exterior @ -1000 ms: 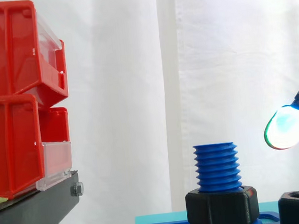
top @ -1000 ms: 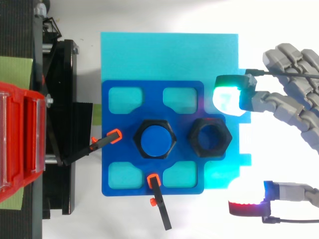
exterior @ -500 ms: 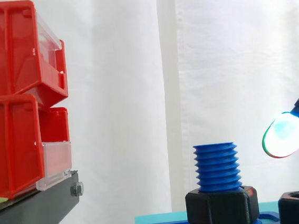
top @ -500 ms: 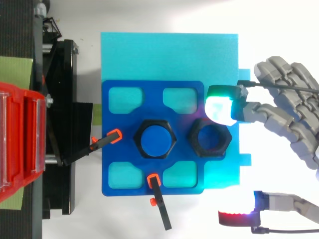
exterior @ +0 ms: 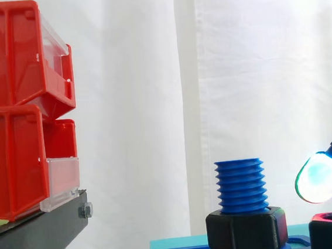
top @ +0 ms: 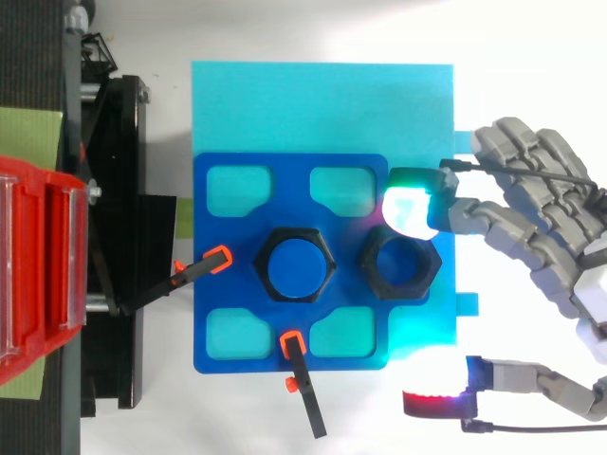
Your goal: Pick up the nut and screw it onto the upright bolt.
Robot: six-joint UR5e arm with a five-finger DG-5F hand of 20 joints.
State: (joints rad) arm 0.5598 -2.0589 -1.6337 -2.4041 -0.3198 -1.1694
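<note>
From the top camera my hand (top: 545, 223) comes in from the 3 o'clock edge. Its grey fingers reach toward 9 o'clock, spread loose and holding nothing. The leading fingertip (top: 413, 204) glows white-cyan with a green rim, and the thumb pad (top: 432, 403) sits at roughly 6 o'clock from it, glowing red. On the side camera a cyan pad (exterior: 319, 176) hangs low at 4 o'clock, angled toward 8 o'clock.
</note>
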